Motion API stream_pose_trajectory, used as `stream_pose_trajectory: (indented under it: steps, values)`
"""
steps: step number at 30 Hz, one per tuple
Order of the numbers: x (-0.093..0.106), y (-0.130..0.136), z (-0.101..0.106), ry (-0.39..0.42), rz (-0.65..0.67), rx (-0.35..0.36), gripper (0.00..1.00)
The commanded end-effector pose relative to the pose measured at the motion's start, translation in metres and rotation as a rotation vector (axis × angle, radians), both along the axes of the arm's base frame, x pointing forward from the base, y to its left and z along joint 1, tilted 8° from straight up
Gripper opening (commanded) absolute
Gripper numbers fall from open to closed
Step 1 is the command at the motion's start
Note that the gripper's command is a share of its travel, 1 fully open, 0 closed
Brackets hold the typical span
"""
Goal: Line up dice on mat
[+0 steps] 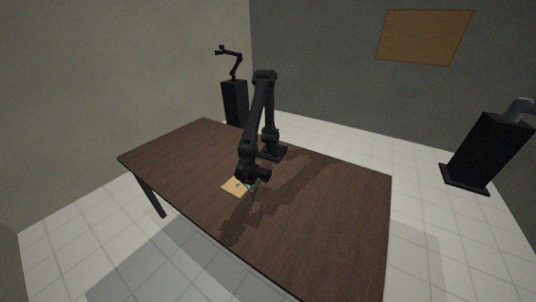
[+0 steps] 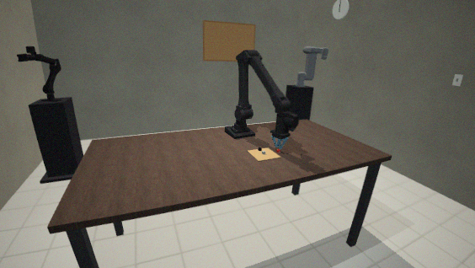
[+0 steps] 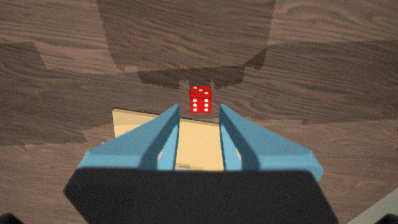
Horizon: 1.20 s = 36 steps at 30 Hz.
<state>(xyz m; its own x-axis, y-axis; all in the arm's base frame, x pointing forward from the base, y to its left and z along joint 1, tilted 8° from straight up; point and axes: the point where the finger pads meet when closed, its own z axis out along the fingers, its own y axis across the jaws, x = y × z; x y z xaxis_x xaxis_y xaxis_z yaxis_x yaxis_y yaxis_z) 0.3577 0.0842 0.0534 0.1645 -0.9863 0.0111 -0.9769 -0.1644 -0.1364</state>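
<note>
Fingers parted and holding nothing, the gripper (image 1: 251,186) (image 2: 278,148) (image 3: 199,111) hangs over the bench (image 1: 314,228) (image 2: 168,168), with a red die (image 1: 253,191) (image 2: 278,151) (image 3: 201,99) just ahead of its tips, a six facing the wrist camera and a three on the adjoining face. The red die lies beside the mat (image 1: 230,188) (image 2: 263,158) (image 3: 200,145), off it. On the mat, which appears flat, stand a black die (image 2: 259,149) and a pale die (image 1: 238,184) (image 2: 264,152), close together; their numbers are too small to read, so their order cannot be judged. Two dice appear placed, leaving the red one to lift, line up and release before the arm withdraws. The robot's base (image 1: 281,153) (image 2: 231,132) stands at the bench's rear edge. Nothing visible blocks the red die, though the fingers could brush the mat or knock the neighbouring dice.
</note>
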Motion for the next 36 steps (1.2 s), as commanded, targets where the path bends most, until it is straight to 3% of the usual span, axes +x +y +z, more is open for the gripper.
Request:
stream_pose_trajectory:
  steps: [1,36]
  values:
    - [0.0086,-0.0005,0.0084,-0.033,0.0,0.008,0.3]
    - [0.0179,0.0018,0.0118,-0.04,0.0,0.01,0.3]
